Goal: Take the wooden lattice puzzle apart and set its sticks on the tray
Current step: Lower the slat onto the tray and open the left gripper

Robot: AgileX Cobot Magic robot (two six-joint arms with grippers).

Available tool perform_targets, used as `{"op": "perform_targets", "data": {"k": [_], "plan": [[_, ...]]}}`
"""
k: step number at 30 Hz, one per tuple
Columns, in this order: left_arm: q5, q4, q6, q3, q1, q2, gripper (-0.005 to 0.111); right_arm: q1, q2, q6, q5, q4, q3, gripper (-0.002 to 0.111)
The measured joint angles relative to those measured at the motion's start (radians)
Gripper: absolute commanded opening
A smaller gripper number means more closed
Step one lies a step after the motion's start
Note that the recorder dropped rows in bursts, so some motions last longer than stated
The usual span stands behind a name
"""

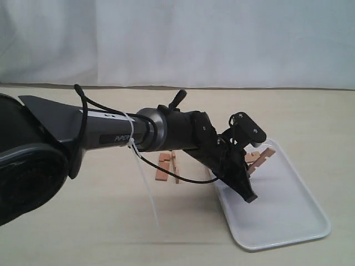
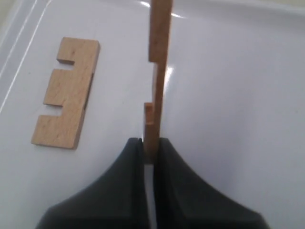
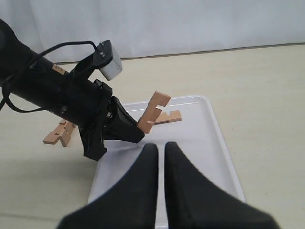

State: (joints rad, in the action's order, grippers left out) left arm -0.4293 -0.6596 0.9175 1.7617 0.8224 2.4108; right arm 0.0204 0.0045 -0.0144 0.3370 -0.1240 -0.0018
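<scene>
My left gripper (image 2: 151, 145) is shut on one end of a notched reddish-brown stick (image 2: 159, 71), held on edge just above the white tray (image 2: 238, 119). A second stick (image 2: 66, 93) lies flat on the tray beside it. In the exterior view the left gripper (image 1: 250, 165) reaches across over the tray's (image 1: 277, 216) far left corner with the held stick (image 1: 266, 154). What is left of the lattice puzzle (image 1: 168, 166) sits on the table left of the tray. My right gripper (image 3: 161, 150) hovers over the tray's (image 3: 209, 129) near part, slightly open and empty.
The left arm's black forearm (image 1: 166, 130) with its cables and zip tie stretches low over the table and above the puzzle remains (image 3: 62, 133). A white curtain (image 1: 177, 39) closes off the back. The tray's right half (image 1: 299, 205) holds nothing.
</scene>
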Motion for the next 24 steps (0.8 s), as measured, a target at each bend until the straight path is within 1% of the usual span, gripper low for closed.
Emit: {"op": "perform_targets", "data": {"k": [2, 4, 6, 9, 10, 12, 16, 19, 22, 24], "plan": [[0.000, 0.000, 0.000, 0.000, 0.002, 0.007, 0.009, 0.000, 0.000, 0.000, 0.000, 0.000, 0.000, 0.005], [0.000, 0.000, 0.000, 0.000, 0.002, 0.013, 0.022, 0.000, 0.000, 0.000, 0.000, 0.000, 0.000, 0.005], [0.000, 0.000, 0.000, 0.000, 0.002, 0.013, 0.037, 0.000, 0.000, 0.000, 0.000, 0.000, 0.000, 0.005], [0.000, 0.000, -0.002, 0.000, 0.002, 0.013, 0.054, 0.000, 0.000, 0.000, 0.000, 0.000, 0.000, 0.005], [0.000, 0.000, -0.002, 0.000, 0.002, 0.013, 0.057, 0.000, 0.000, 0.000, 0.000, 0.000, 0.000, 0.005], [-0.002, 0.000, -0.002, 0.000, 0.002, 0.013, 0.060, 0.000, 0.000, 0.000, 0.000, 0.000, 0.000, 0.005], [-0.024, 0.000, -0.002, 0.000, 0.002, -0.024, 0.059, 0.000, 0.000, 0.000, 0.000, 0.000, 0.000, 0.005], [-0.049, 0.000, -0.007, 0.000, 0.002, -0.085, 0.059, 0.000, 0.000, 0.000, 0.000, 0.000, 0.000, 0.005], [-0.081, 0.037, -0.068, 0.000, -0.008, -0.158, 0.059, 0.000, 0.000, 0.000, 0.000, 0.000, 0.000, 0.005], [-0.111, 0.102, -0.147, 0.001, -0.019, -0.203, 0.058, 0.000, 0.000, 0.000, 0.000, 0.000, 0.000, 0.005]]}}
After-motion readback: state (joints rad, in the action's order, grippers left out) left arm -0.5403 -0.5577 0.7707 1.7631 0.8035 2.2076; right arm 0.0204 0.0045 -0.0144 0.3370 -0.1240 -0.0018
